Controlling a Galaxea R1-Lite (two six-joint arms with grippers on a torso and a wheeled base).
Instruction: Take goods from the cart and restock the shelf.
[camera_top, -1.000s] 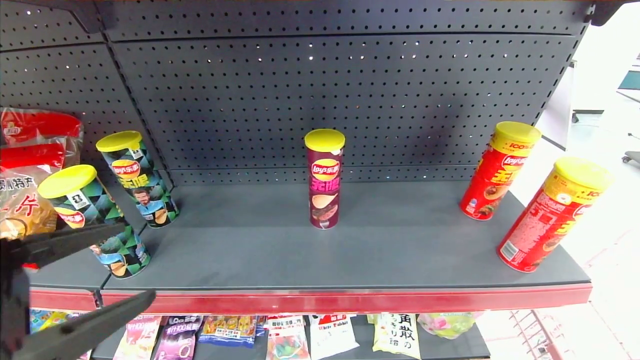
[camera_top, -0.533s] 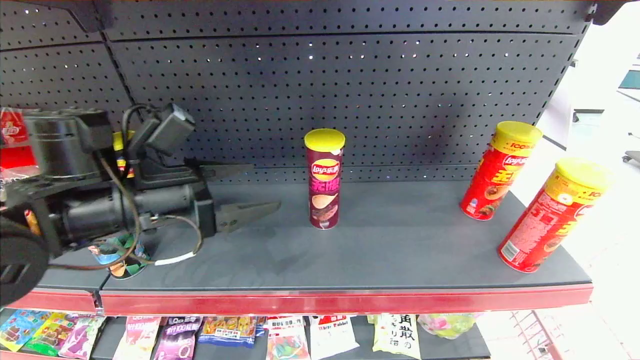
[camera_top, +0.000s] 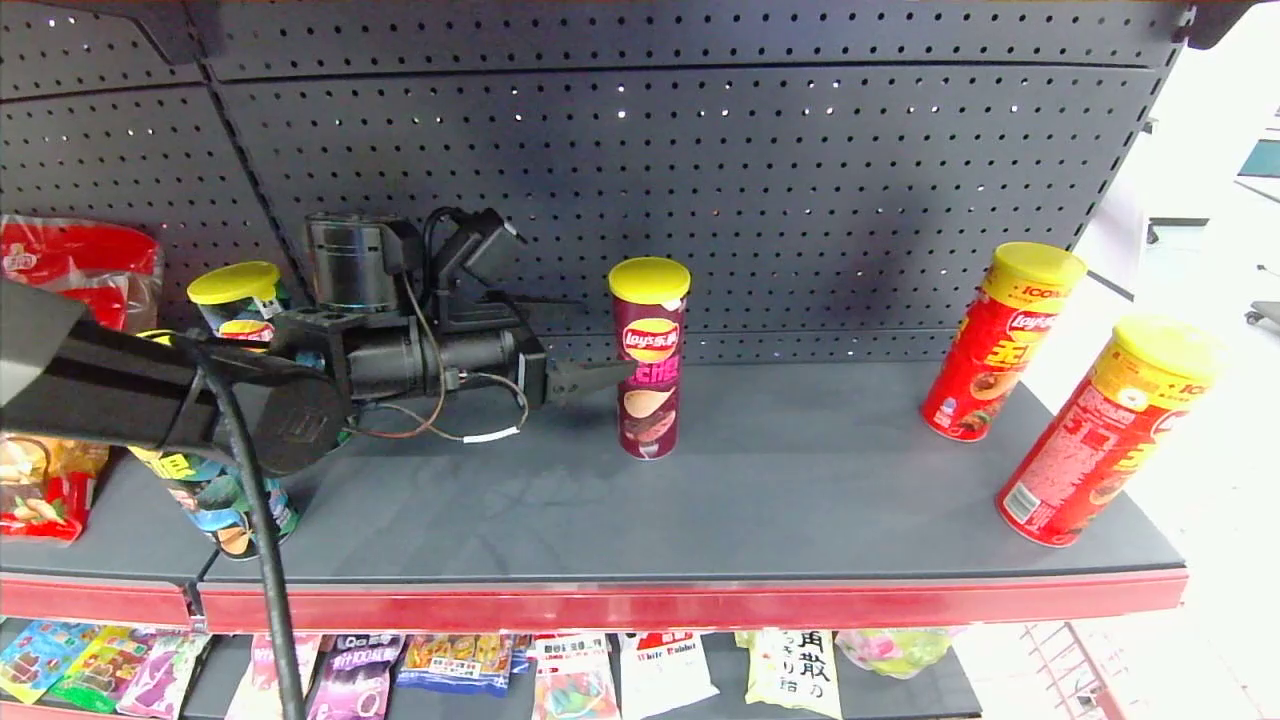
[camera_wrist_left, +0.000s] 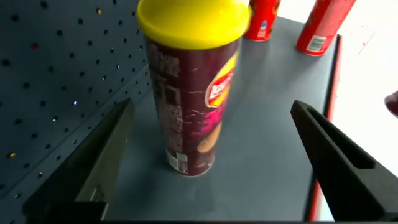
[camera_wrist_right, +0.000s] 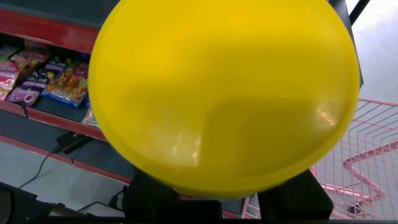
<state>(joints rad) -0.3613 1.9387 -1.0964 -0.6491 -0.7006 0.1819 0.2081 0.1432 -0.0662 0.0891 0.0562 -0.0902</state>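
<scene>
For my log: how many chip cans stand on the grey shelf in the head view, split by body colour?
Maroon can: 1
Red cans: 2
Green-patterned cans: 2
Total: 5

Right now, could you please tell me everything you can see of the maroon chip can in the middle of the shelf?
The maroon chip can is a tall cylinder, seemingly printed cardboard, closed by a yellow lid. It stands upright on the dark grey shelf, close to the pegboard back panel. The left end effector is open, with one finger on either side at mid-height; neither visibly touches it.
</scene>
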